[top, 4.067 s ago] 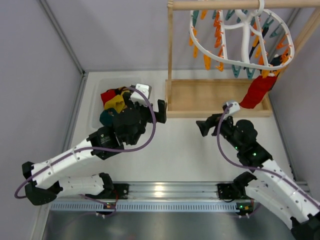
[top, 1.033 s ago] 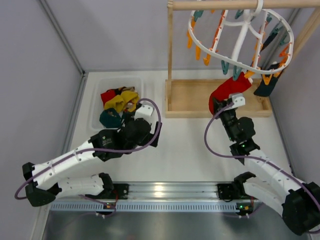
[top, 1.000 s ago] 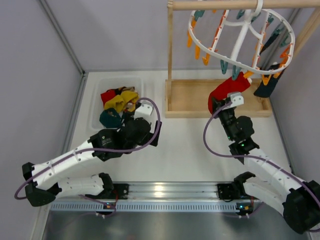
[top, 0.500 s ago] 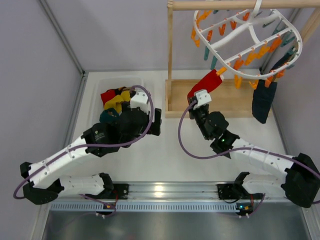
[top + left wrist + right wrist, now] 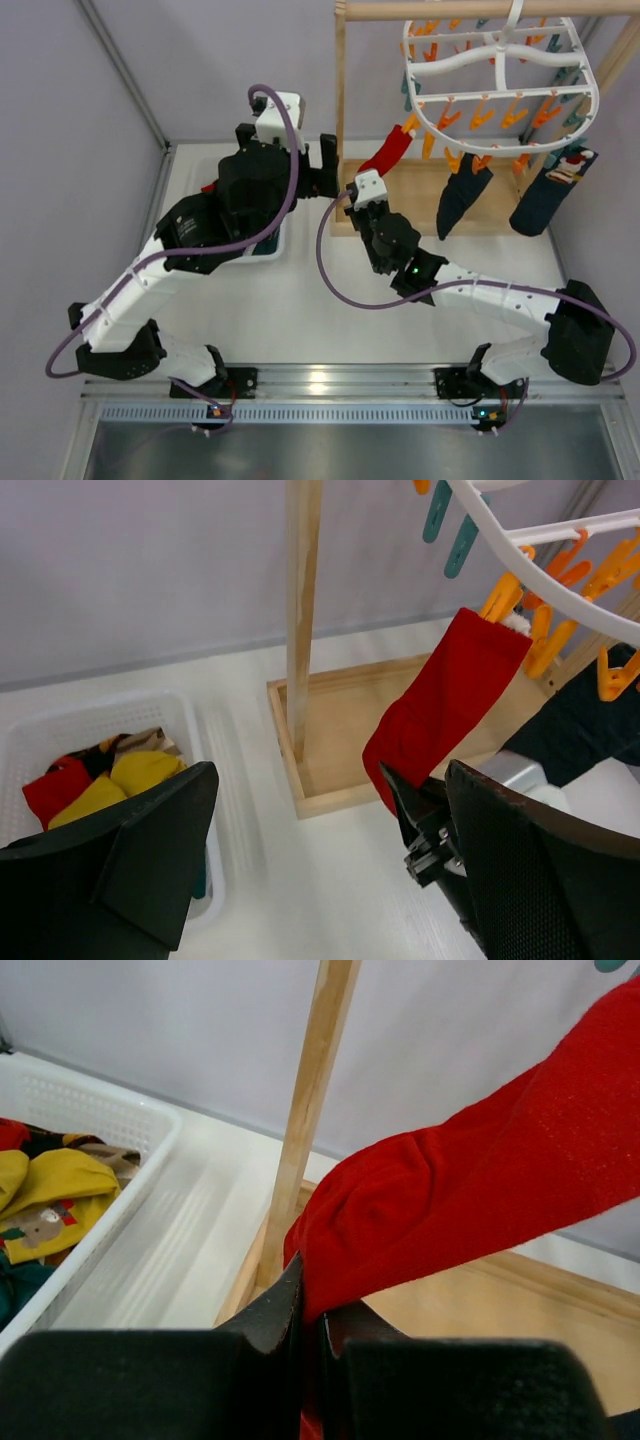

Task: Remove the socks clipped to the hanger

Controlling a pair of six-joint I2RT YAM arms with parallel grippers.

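Observation:
The white hanger (image 5: 500, 75) hangs from the wooden rod, its orange and teal clips pointing down. A red sock (image 5: 390, 152) stretches from an orange clip (image 5: 500, 598) down to my right gripper (image 5: 362, 190), which is shut on its lower end (image 5: 470, 1200). Two dark socks (image 5: 462, 195) (image 5: 548, 195) hang from the hanger's near rim. My left gripper (image 5: 318, 185) is open and holds nothing, raised beside the stand's post, just left of the red sock (image 5: 445, 705). In the left wrist view its wide fingers (image 5: 150, 860) frame the right gripper.
A white basket (image 5: 100, 715) at the left holds red and yellow socks (image 5: 130, 775) and lies mostly under my left arm in the top view. The wooden stand's post (image 5: 340, 110) sits between both grippers, and its tray base lies behind the right one. Grey walls close the sides.
My right gripper has pulled the red sock leftward, past the tray towards the post, and the hanger has swung round. My left arm has risen.

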